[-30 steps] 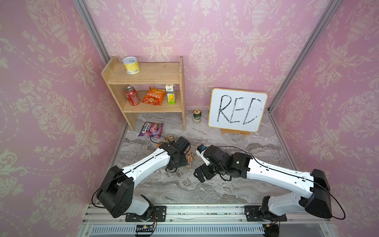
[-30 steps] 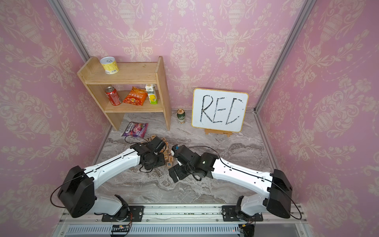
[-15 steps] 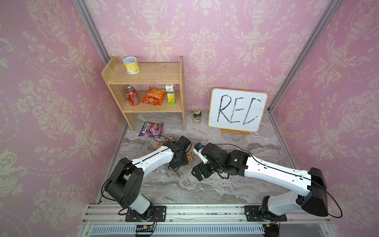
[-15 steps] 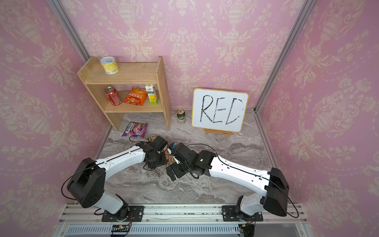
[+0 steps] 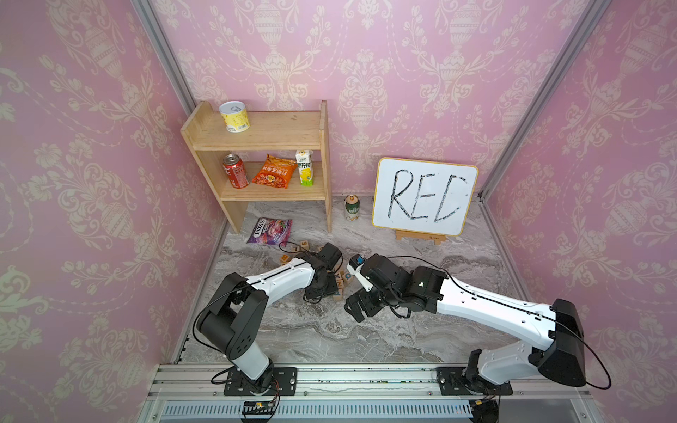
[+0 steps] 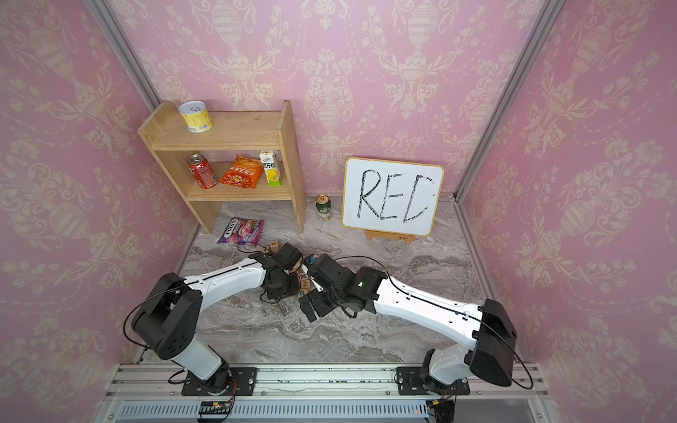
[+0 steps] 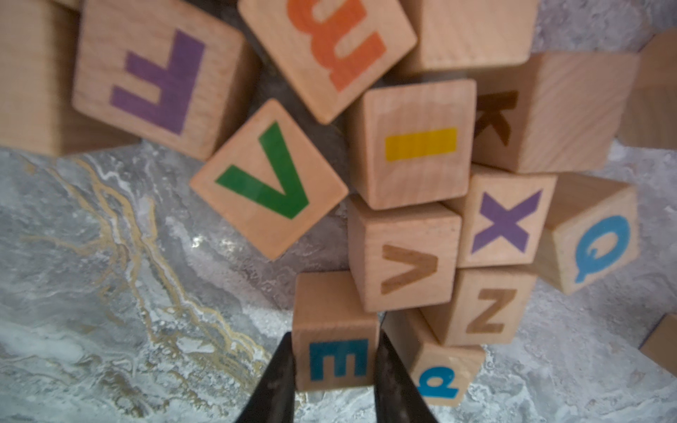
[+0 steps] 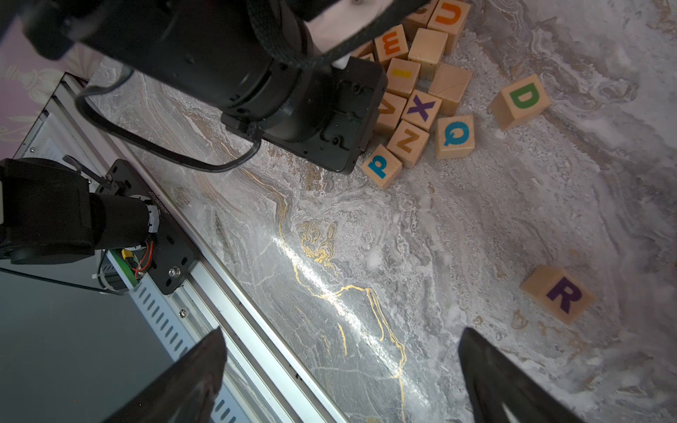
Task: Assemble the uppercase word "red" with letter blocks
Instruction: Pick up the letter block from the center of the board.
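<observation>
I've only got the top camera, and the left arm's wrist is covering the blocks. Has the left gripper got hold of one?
Observer: Yes. In the left wrist view the left gripper is shut on the E block, one finger on each side.
Operator: What colour is that E?
Observer: Blue-green, printed on a light wood cube.
Operator: And the R, can you see it anywhere?
Observer: In the right wrist view the R block lies alone on the table, letter up, apart from the pile.
</observation>
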`<control>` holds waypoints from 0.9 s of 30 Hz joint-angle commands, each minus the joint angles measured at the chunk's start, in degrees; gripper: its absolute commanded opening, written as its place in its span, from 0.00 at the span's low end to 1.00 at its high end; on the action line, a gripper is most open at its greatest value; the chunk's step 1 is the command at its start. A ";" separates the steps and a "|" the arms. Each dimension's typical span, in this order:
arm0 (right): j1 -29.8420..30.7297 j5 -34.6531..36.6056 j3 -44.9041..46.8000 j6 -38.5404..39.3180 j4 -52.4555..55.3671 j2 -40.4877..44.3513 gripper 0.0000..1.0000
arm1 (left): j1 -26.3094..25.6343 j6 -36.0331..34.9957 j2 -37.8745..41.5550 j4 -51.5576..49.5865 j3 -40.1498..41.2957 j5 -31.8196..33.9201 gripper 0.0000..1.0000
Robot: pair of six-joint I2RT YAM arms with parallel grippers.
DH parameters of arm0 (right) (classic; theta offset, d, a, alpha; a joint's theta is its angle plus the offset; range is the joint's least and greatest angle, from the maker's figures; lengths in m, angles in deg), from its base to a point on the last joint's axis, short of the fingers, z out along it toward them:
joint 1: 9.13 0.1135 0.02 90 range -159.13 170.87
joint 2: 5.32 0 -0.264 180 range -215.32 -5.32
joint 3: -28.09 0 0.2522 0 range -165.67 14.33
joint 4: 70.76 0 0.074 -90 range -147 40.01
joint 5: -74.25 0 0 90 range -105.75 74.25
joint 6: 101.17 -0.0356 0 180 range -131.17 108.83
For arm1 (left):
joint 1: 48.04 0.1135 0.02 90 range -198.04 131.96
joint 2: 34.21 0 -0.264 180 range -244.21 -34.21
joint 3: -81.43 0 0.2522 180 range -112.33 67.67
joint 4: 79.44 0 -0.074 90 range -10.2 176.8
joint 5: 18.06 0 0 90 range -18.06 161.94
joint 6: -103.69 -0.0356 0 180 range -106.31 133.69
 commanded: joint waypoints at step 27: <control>-1.24 5.45 6.23 -2.97 2.64 9.78 1.00 | -1.90 36.24 4.91 -3.43 -8.22 -2.15 0.19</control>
